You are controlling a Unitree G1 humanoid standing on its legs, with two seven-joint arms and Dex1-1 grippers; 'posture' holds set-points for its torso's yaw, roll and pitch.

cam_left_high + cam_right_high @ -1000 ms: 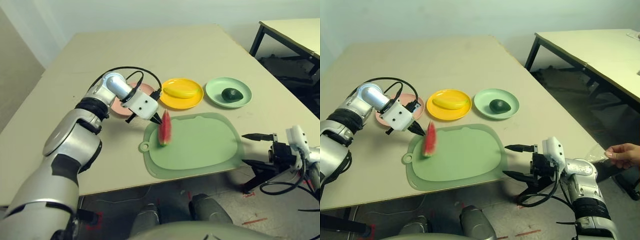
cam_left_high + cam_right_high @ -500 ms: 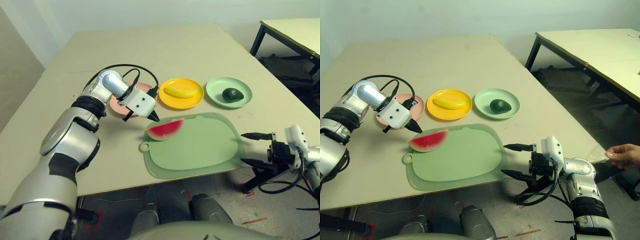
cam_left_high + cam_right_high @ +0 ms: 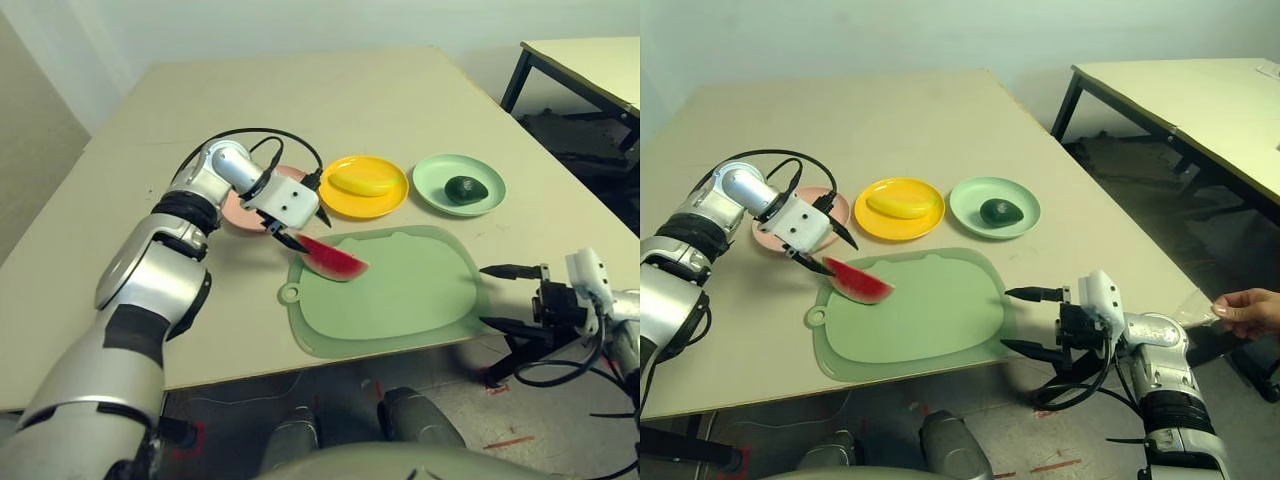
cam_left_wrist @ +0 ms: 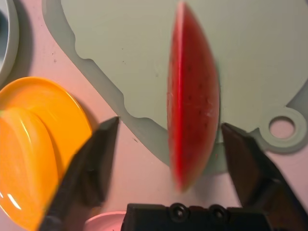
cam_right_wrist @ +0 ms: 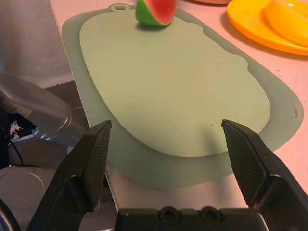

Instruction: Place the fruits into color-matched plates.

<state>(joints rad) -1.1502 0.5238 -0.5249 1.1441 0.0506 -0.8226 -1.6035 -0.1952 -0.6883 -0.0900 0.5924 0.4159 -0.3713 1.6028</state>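
The red watermelon wedge (image 3: 333, 258) lies tilted on the left end of the green mat (image 3: 400, 300). My left gripper (image 3: 308, 232) is open just beside it; in the left wrist view the wedge (image 4: 192, 130) sits between the spread fingers (image 4: 94, 163) without touching them. The pink plate (image 3: 238, 208) is partly hidden behind that gripper. A banana (image 3: 360, 183) rests in the yellow plate (image 3: 388, 203), and an avocado (image 3: 463, 189) in the mint green plate (image 3: 435, 180). My right gripper (image 3: 510, 297) is open and empty, off the table's right front edge.
The mat spans the table's front middle, close to its near edge. A second table (image 3: 590, 60) stands at the back right. A person's hand (image 3: 1245, 310) shows at the far right, beyond my right arm.
My left gripper has opened beside the watermelon wedge. The wedge, upright on its edge a second ago, has tipped over onto the mat.
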